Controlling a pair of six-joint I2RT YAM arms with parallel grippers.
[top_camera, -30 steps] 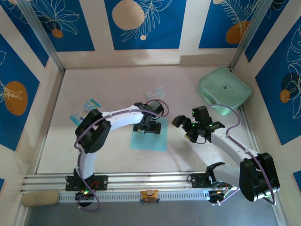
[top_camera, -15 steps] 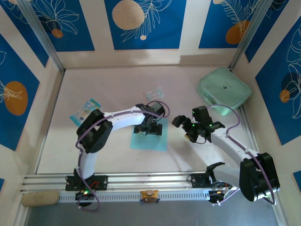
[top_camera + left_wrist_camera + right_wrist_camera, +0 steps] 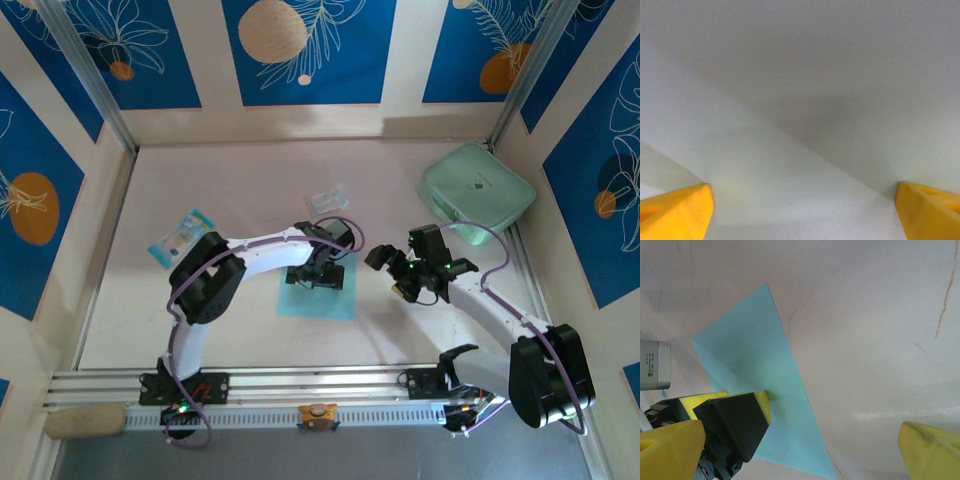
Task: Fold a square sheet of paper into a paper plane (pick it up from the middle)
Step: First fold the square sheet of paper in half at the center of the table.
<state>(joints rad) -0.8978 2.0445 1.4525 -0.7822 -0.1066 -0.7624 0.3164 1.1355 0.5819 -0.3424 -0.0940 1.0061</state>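
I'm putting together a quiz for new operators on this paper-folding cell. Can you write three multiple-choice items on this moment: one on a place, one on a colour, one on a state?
1. Where on the table does the mint-green case lie?
A. toward the far right corner
B. at the near left corner
C. on top of the sheet

2. What colour is the square sheet of paper?
A. pink
B. light blue
C. yellow

3. How is the right end effector?
A. shut on the sheet
B. shut on the case
C. open, gripping nothing

Answers:
1 A: the top view shows it by the right wall, toward the far end.
2 B: it is light blue in both the top and right wrist views.
3 C: its yellow fingers stand wide apart, closed on nothing.
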